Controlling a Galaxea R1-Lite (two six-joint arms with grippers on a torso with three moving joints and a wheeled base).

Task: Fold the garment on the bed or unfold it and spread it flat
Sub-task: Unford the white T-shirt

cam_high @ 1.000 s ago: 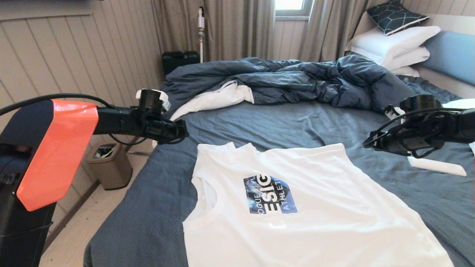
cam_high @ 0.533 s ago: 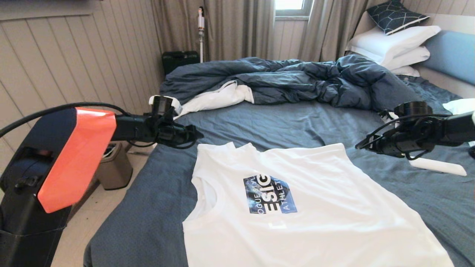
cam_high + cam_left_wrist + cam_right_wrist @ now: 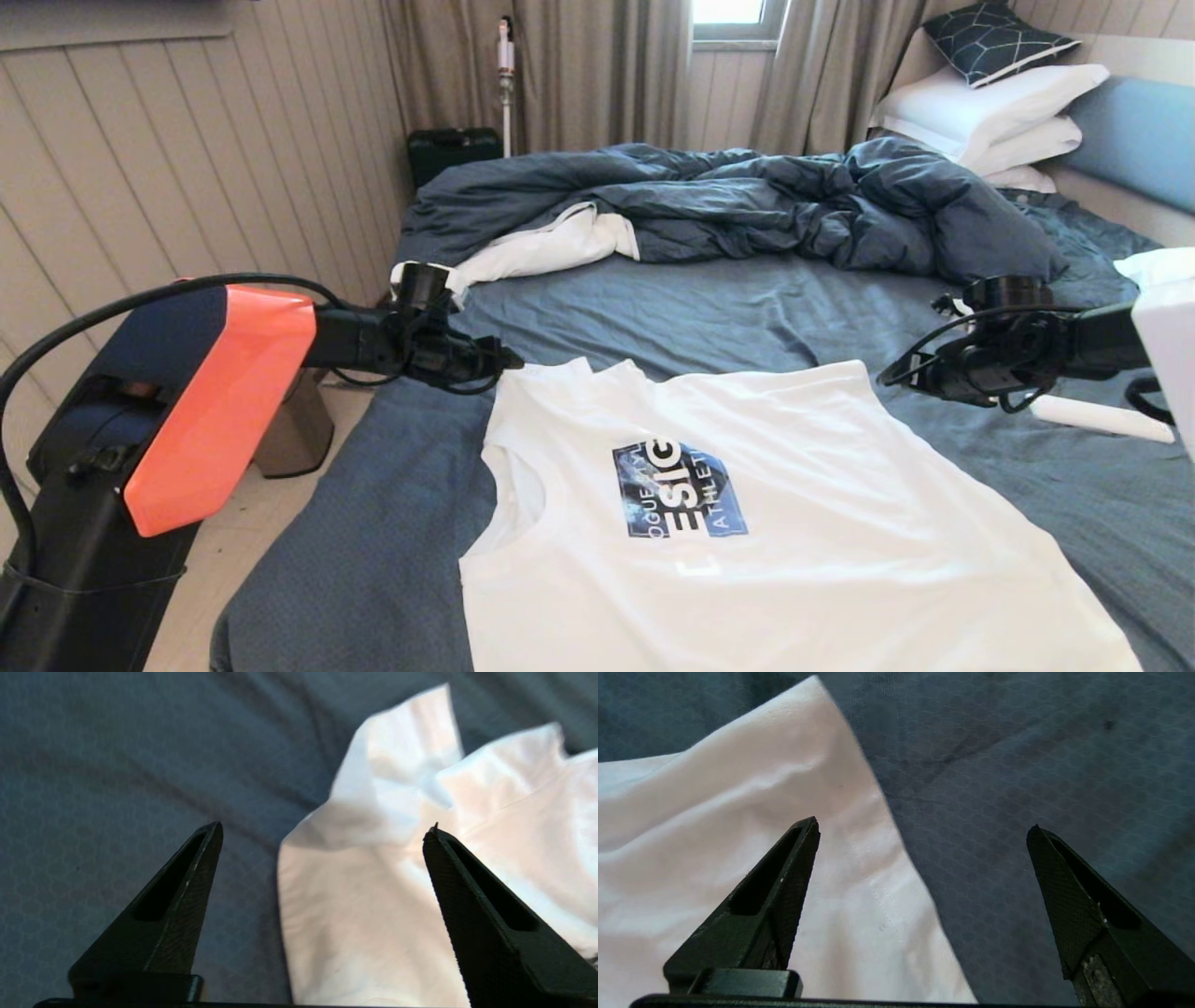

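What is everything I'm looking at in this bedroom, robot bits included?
Sleeveless shirt: one, white with a blue print, flat on the near part of the bed.
Bed: one, dark blue-grey sheet, fills the middle.
Duvet: one, blue-grey, rumpled at the far side.
Pillows: several white ones stacked with a dark patterned one on top, far right by the light blue headboard.
Bin: one, grey-brown, on the floor left of the bed.
Case: one, dark, by the curtains.
Left gripper: black, fingers open, at the shirt's far left corner.
Right gripper: black, fingers open, at its far right corner.
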